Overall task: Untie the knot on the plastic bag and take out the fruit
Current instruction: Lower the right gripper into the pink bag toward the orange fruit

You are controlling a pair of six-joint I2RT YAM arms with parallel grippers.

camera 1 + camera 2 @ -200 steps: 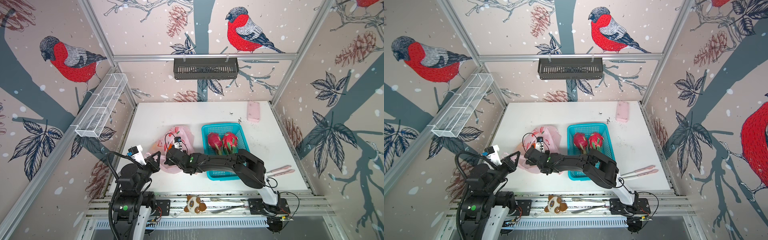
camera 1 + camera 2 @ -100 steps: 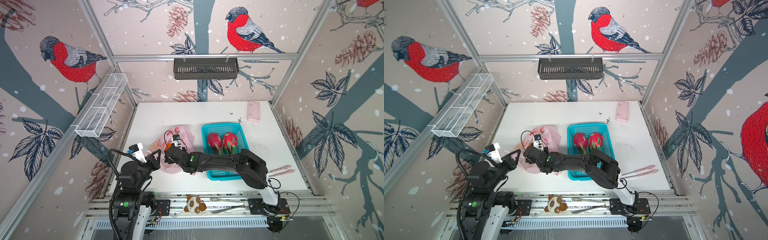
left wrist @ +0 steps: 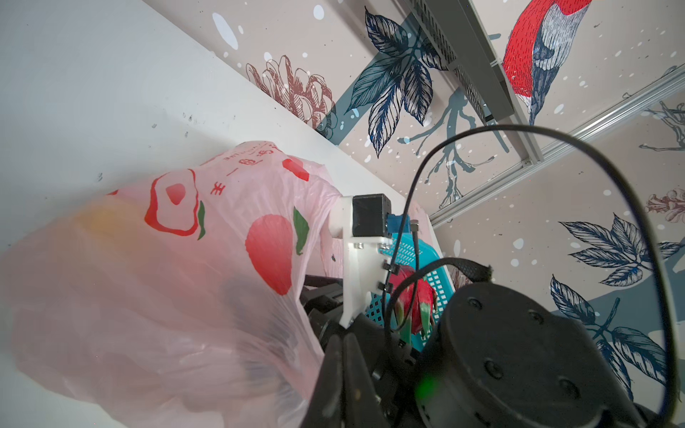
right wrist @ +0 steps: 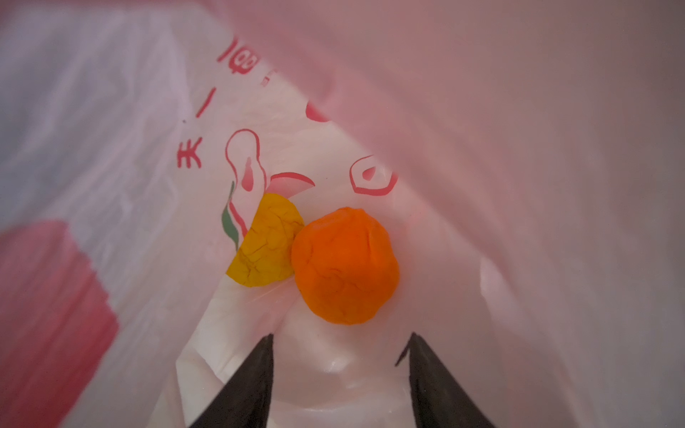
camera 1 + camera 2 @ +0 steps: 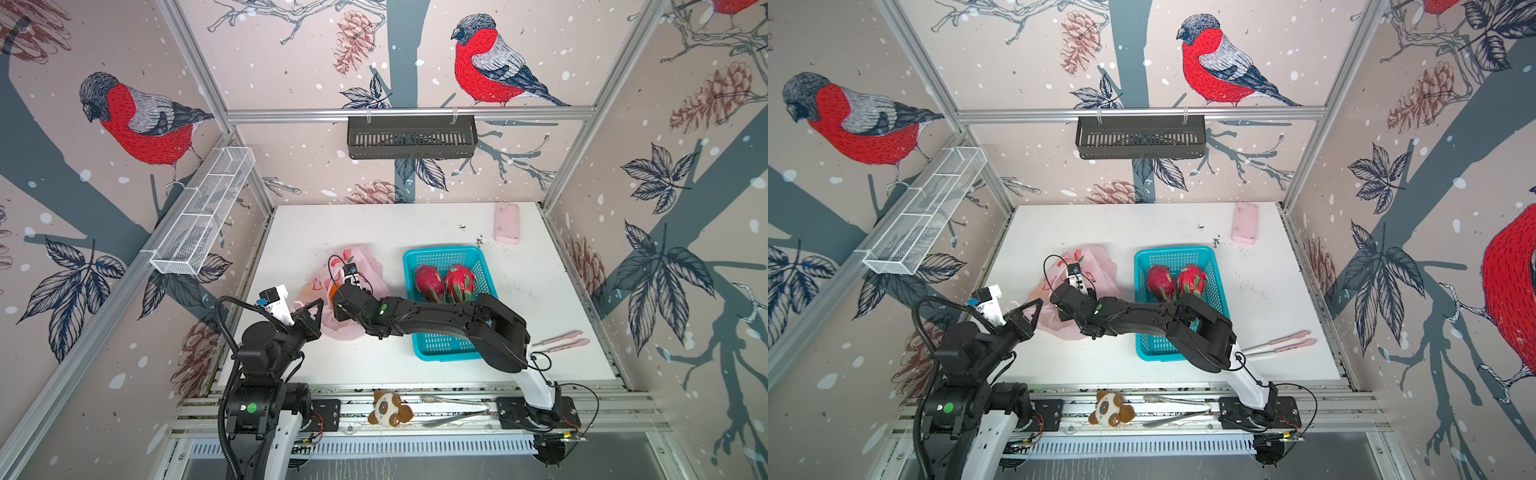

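Pink thin translucent plastic bag (image 5: 359, 264) near desk's (image 5: 374, 224) left edge, rim pinched in closed left gripper (image 5: 311, 309). Right gripper (image 4: 341, 335) inside, jaws apart, short of remaining round orange fruit (image 4: 344, 265) and yellow fruit (image 4: 267, 241). Out already: two magenta dragon fruits (image 5: 459, 282), in teal basket (image 5: 442, 251).

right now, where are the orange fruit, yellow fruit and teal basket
orange fruit (image 4: 344, 265), right wrist view, its middle
yellow fruit (image 4: 268, 241), right wrist view, wrinkled side
teal basket (image 5: 440, 251), in a top view, far rim

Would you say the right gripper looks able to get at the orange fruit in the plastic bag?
Probably yes: the right gripper is inside the plastic bag, jaws apart, with the orange fruit uncovered just ahead; the yellow fruit lies right beside it.
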